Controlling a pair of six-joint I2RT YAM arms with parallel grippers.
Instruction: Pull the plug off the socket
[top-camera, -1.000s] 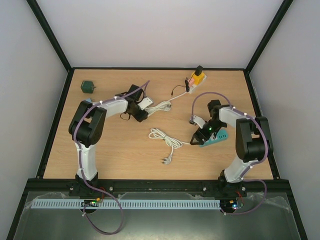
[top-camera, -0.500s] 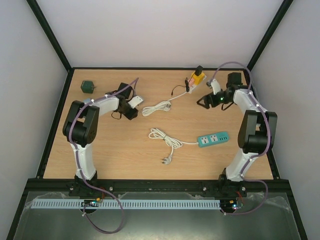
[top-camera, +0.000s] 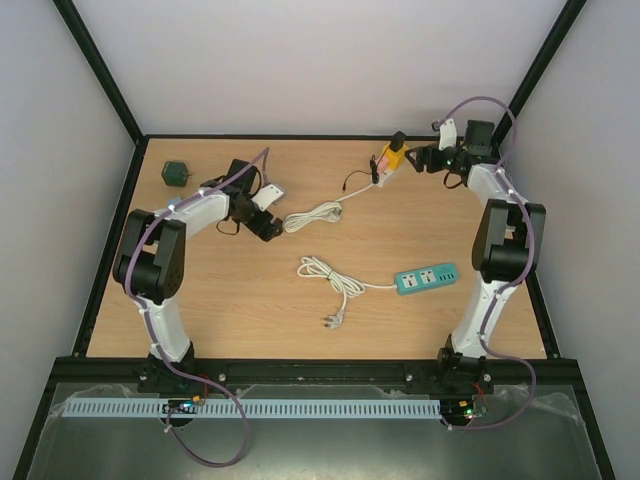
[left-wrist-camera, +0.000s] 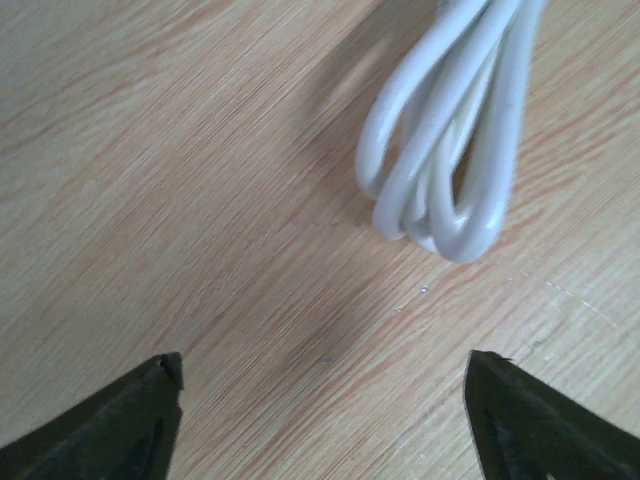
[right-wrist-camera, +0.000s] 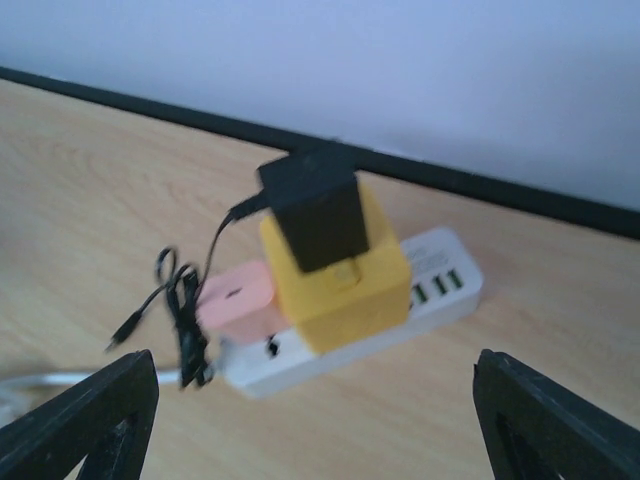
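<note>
At the back of the table lies a white socket strip (top-camera: 384, 174) (right-wrist-camera: 430, 295). A yellow adapter (top-camera: 397, 157) (right-wrist-camera: 345, 275) stands in it with a black plug (top-camera: 397, 139) (right-wrist-camera: 312, 205) on top, and a pink plug (right-wrist-camera: 238, 298) sits beside it. My right gripper (top-camera: 422, 160) (right-wrist-camera: 315, 420) hovers just right of the strip, open and a short way off it, with nothing between its fingers. My left gripper (top-camera: 266, 226) (left-wrist-camera: 320, 400) hangs open over bare wood, close to a coiled white cord (top-camera: 315, 214) (left-wrist-camera: 450, 150).
A green socket strip (top-camera: 427, 278) with a loose white cord (top-camera: 330, 281) lies in the middle right. A dark green object (top-camera: 176, 173) sits at the back left. A thin black cable (right-wrist-camera: 185, 310) trails from the black plug. The black frame rail (right-wrist-camera: 480, 185) runs right behind the white strip.
My right arm has swung from the green strip in the middle right to the back, up to the white strip. My left arm has shifted a little to the left.
</note>
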